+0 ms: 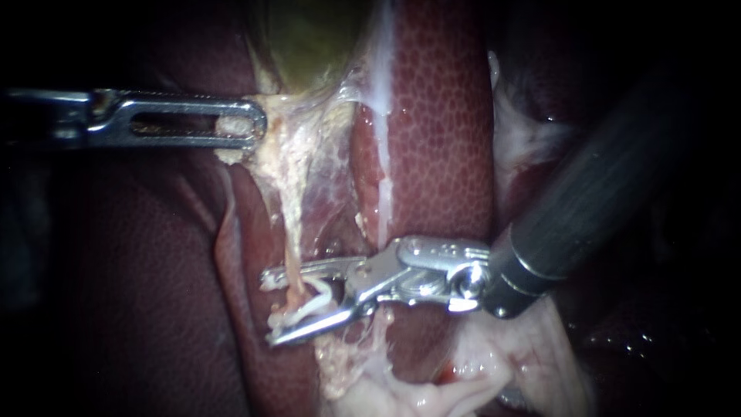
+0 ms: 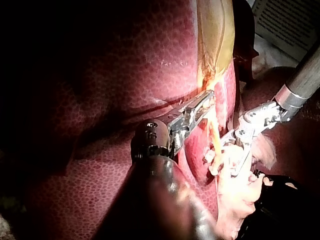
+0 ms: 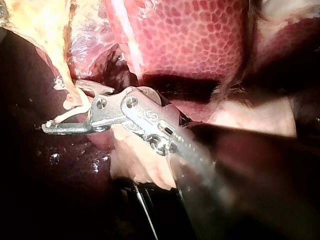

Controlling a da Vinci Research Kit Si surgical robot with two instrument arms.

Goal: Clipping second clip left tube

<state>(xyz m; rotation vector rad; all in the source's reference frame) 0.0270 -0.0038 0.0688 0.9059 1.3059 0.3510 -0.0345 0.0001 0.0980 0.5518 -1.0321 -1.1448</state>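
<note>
Endoscope view is showing my right instrument (image 1: 272, 307) gaping astride the left tube (image 1: 292, 247), my left instrument (image 1: 251, 123) clamping the gallbladder (image 1: 309, 46); squaring up before closing is looking wise.

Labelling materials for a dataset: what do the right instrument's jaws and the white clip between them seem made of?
Right instrument, its jaws: polished metal, probably steel, judging by silver colour and bright glints. Clip: matte white, no glints, so likely plastic, though that is uncertain.
</note>
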